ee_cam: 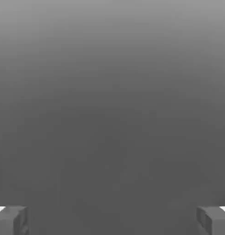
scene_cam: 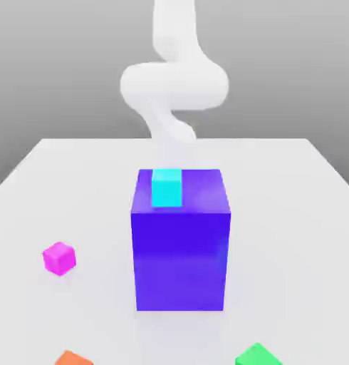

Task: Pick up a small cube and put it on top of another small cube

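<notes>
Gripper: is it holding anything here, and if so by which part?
Nothing is held. The gripper is open, with empty space between its grey fingertips; the small magenta cube sits untouched on the white table.

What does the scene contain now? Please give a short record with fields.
surface: white table
pick target: magenta cube, on the table, exterior view's left
place target: green cube, near edge, exterior view's right
large block: blue-purple block, centre
on the block: cyan cube
other: orange cube
gripper: open, holding nothing

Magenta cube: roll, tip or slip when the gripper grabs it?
The magenta cube has flat faces and rests flat on the table, so rolling seems unlikely. It looks rigid. Being small, it may skid if nudged off-centre by the open gripper.
</notes>
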Controlling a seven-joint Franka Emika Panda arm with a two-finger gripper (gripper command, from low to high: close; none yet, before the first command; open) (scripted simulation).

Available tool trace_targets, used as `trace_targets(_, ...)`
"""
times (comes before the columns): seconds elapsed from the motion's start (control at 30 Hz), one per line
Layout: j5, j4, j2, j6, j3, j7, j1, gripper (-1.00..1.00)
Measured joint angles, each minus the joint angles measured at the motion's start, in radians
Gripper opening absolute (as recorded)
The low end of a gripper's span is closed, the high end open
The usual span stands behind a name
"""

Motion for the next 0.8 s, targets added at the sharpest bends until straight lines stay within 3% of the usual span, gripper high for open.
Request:
trace_targets(0.47, -0.009, -0.255, 0.369, 0.261, 0.008, 0.622, -0.362, 0.0)
trace_targets(0.8, -0.022, -0.434, 0.629, 0.444, -0.042, 1.066, -0.566, 0.0)
